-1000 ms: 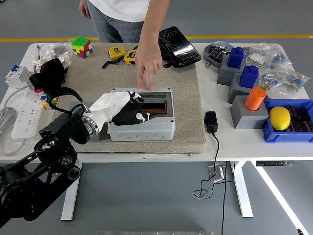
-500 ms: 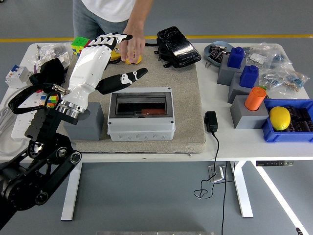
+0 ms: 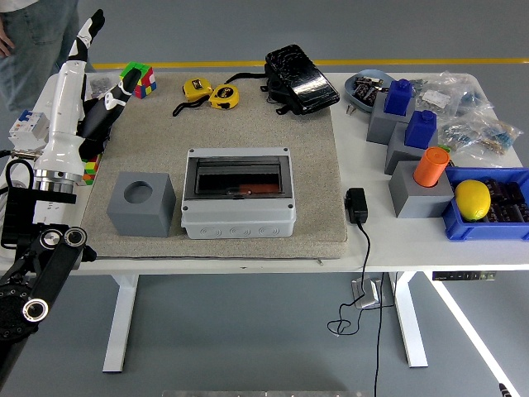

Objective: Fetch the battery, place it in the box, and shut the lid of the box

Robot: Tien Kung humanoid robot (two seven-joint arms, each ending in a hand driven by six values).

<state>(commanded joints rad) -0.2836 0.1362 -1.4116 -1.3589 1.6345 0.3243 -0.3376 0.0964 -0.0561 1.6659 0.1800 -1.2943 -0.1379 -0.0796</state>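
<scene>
The grey box (image 3: 240,217) sits on the beige mat in the middle of the table. Its dark see-through lid (image 3: 240,175) lies flat and shut. A reddish battery (image 3: 250,193) shows dimly through the lid. My left hand (image 3: 87,66) is white, raised high over the table's left end, well left of the box. Its fingers are stretched out and hold nothing. The right arm is out of the picture.
A grey block (image 3: 140,203) with a round hole stands left of the box. A person (image 3: 33,41) stands at the far left. Tape measures (image 3: 211,93), a black pouch (image 3: 299,78) and a Rubik's cube (image 3: 138,78) lie on the mat; a black charger (image 3: 357,205) and grey stands with blue and orange parts (image 3: 417,157) are right of it.
My left hand lifted off the box and swung up and back to the left. The person's hand left the box and the person moved to the far left.
</scene>
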